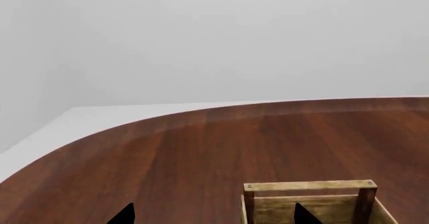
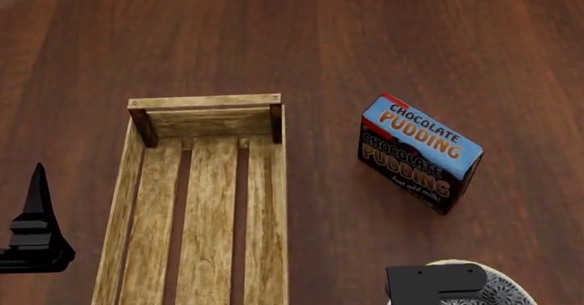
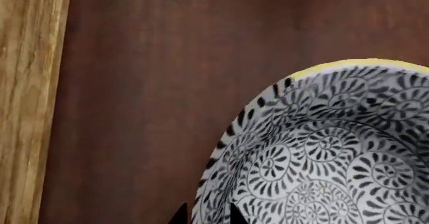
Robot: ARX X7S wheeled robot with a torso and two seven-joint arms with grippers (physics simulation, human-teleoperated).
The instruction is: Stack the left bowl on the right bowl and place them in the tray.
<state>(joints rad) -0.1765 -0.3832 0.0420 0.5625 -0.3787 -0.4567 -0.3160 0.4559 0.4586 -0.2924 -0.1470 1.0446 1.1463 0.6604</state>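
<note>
A bowl [image 3: 335, 153] with a black-and-white swirl pattern lies on the dark wood table, and a thin yellow strip shows along its far rim. I cannot tell whether a second bowl lies under it. My right gripper [image 3: 206, 216] is shut on its rim, one fingertip inside and one outside. In the head view that bowl [image 2: 507, 288] peeks out at the lower right, under the gripper's black body. The tray [image 2: 205, 102], a shallow light-wood crate with a slatted bottom, lies left of it and holds nothing. My left gripper [image 1: 214, 216] is open over the table just left of the tray.
A chocolate pudding box [image 2: 420, 151] stands upright to the right of the tray, beyond the bowl. The tray's side rail [image 3: 27, 108] runs close beside the bowl. The table's curved far edge [image 1: 168, 118] meets a pale floor.
</note>
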